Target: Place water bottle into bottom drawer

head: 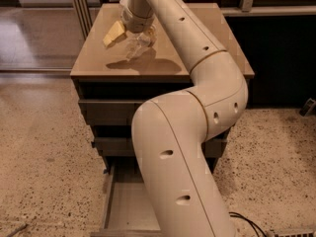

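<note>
My gripper (131, 37) is over the back left part of the cabinet top (98, 58), reached in from above by the long cream arm. It is open around the clear water bottle (137, 46), which sits between the yellowish fingers (114, 32) on the top, with its shadow below. The bottom drawer (129, 209) stands pulled open at the foot of the cabinet. Its flat grey floor shows, and its right part is hidden behind my arm.
The two upper drawers (106, 111) are shut, with the arm's elbow (217, 98) in front of their right halves. Speckled floor (44, 172) lies to the left, and a black cable (247, 221) lies at the bottom right.
</note>
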`<control>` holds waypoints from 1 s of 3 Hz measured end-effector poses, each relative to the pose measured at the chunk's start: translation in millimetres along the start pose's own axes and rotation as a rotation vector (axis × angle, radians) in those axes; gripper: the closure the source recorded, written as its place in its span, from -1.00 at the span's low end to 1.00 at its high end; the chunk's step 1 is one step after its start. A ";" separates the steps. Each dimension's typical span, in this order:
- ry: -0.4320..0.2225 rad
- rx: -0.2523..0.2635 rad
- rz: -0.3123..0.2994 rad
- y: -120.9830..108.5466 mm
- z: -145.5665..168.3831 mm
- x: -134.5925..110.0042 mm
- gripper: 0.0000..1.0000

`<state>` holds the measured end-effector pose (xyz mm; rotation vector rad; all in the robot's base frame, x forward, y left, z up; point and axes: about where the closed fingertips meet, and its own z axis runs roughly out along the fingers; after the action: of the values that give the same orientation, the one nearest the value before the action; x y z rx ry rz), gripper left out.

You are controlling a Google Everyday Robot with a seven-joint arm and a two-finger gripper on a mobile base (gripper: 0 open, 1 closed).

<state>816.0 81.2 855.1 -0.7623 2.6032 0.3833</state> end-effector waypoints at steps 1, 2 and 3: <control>0.079 0.220 0.102 -13.0 18.4 -1.3 -1.00; 0.062 0.287 0.183 -26.1 13.4 -3.5 -1.00; 0.062 0.287 0.183 -26.1 13.4 -3.5 -1.00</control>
<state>837.4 66.4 841.0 -0.4480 2.7134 0.0336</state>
